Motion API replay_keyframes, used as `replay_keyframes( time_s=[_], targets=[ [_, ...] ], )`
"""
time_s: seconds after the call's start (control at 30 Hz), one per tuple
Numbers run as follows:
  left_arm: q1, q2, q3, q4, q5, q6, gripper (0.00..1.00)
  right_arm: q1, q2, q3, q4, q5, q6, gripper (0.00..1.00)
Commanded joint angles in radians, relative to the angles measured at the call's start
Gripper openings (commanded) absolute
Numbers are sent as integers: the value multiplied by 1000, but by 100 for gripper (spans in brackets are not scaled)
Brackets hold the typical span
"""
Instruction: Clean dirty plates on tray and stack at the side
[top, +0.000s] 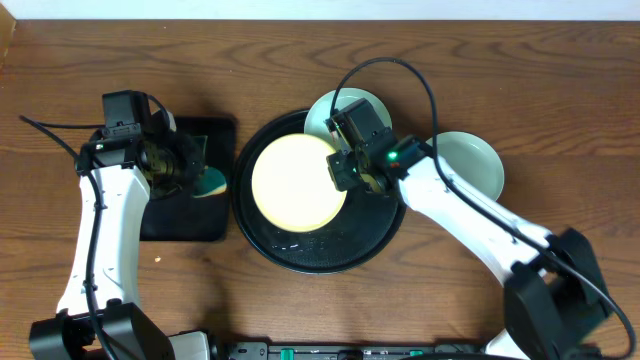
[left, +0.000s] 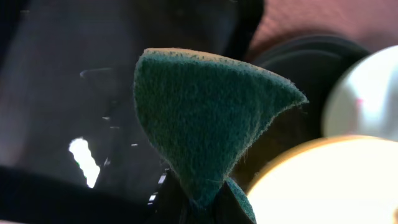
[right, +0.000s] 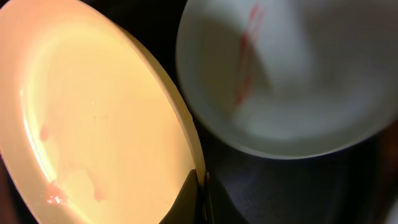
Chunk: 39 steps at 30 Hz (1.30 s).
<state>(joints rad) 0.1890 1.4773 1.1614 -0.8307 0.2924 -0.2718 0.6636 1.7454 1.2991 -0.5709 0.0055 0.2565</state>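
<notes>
Round tray (top: 300, 262), yellow plate (top: 295, 182) between right fingers (right: 184, 205)

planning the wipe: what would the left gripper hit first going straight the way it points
The sponge in the left gripper leads, likely meeting the black square tray below it first; height unclear.
</notes>
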Motion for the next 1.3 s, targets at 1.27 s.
replay_keyframes(
  time_s=[1.27],
  targets=[
    [3,-7,21,-3,-67,17,7,454,-72,14,343,1220,-494,1]
  ],
)
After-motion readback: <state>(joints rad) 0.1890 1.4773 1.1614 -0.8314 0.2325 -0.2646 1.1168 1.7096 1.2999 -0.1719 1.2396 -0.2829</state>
